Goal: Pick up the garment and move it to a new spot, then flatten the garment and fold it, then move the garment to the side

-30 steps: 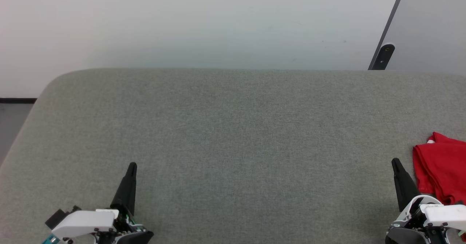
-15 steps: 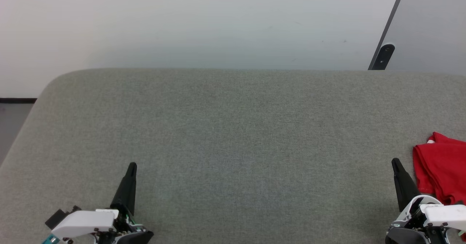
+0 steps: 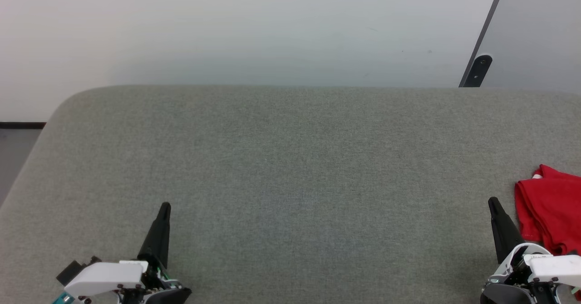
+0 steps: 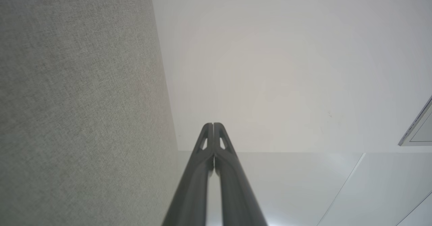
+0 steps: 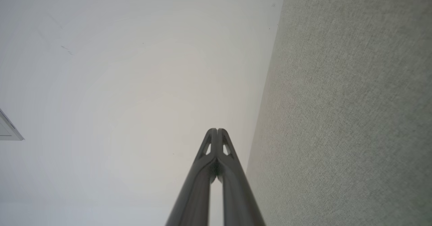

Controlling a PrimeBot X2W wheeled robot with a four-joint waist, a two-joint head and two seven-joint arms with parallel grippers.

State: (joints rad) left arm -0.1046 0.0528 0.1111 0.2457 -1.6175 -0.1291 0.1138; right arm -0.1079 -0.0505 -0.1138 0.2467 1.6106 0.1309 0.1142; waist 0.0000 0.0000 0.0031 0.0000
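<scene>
- The left gripper is clenched: in the left wrist view its two dark fingers meet at the tips, and nothing is pinched between them.
- It sits over the front left part of the grey fabric surface, pointing towards the far edge (whether it rests on the fabric or hangs just above it, I cannot tell).
- The right gripper is pressed closed in the same way and also grips nothing; the right wrist view shows its tips together.
- It is over the front right part of the surface, pointing the same way as the other.
- The garment lies folded at the right edge of the surface, towards the front, and the frame cuts it off.
- It is just beside the right gripper, on its outer side (red cloth, a sliver of white at the top), and well apart from the left gripper.
</scene>
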